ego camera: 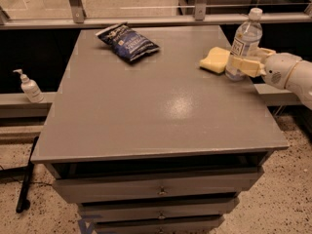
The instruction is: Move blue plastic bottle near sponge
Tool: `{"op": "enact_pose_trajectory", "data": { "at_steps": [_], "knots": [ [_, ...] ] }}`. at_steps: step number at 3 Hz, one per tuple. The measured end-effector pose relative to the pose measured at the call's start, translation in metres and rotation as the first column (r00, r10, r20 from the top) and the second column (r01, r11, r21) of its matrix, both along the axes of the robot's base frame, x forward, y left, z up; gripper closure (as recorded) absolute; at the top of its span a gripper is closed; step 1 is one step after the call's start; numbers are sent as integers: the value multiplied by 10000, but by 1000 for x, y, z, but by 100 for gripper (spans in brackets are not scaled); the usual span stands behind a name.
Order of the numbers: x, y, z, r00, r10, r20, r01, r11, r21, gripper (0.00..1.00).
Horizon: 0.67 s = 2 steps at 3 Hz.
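Observation:
The blue plastic bottle [246, 35] stands upright on the grey table [161, 111] near its back right edge. The pale yellow sponge [214, 60] lies just left of the bottle, almost touching it. My gripper [243, 58] reaches in from the right with its cream fingers [242, 65] around the bottle's lower half, one in front and one behind, wide open. The white arm [290, 72] extends off the right edge.
A dark blue snack bag [127, 42] lies at the table's back left. A small white pump bottle [29, 87] stands on a ledge left of the table. A glass rail [146, 18] runs behind. Drawers [158, 191] sit below the tabletop.

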State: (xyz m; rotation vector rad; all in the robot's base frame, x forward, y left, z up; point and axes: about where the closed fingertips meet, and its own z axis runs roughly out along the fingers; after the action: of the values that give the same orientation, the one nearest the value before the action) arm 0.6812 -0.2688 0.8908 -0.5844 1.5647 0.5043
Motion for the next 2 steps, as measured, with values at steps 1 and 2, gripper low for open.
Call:
{"op": "enact_pose_trajectory", "data": {
  "at_steps": [1, 2],
  "knots": [
    [-1, 14, -4, 9985, 512, -179, -510, 9986, 107, 0],
    [-6, 25, -4, 9954, 917, -262, -911, 9956, 221, 0]
  ]
}}
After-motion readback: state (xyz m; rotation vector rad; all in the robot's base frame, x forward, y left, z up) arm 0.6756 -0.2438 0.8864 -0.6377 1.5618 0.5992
